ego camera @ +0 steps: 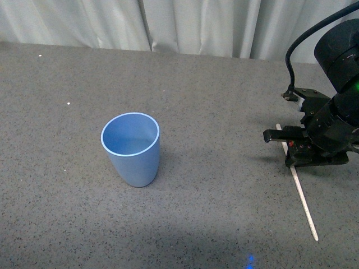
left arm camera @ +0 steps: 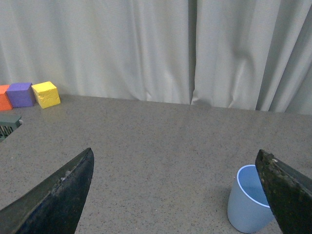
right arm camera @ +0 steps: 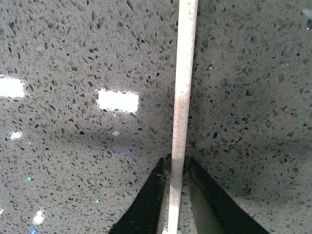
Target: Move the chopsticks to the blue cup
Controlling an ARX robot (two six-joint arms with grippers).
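The blue cup [ego camera: 132,148] stands upright and empty on the grey table, left of middle in the front view; it also shows in the left wrist view [left arm camera: 248,200]. The white chopstick [ego camera: 303,196] lies on the table at the right, its near end pointing toward me. My right gripper [ego camera: 291,147] is down at the table and closing on the chopstick near its far end; in the right wrist view the stick [right arm camera: 181,97] runs between the two dark fingers [right arm camera: 146,204]. My left gripper [left arm camera: 175,190] is open and empty above the table, out of the front view.
A grey speckled table [ego camera: 213,101] with a white curtain [ego camera: 185,25] behind it. Yellow [left arm camera: 46,94], purple [left arm camera: 20,94] and orange [left arm camera: 4,97] blocks sit at the table's far edge in the left wrist view.
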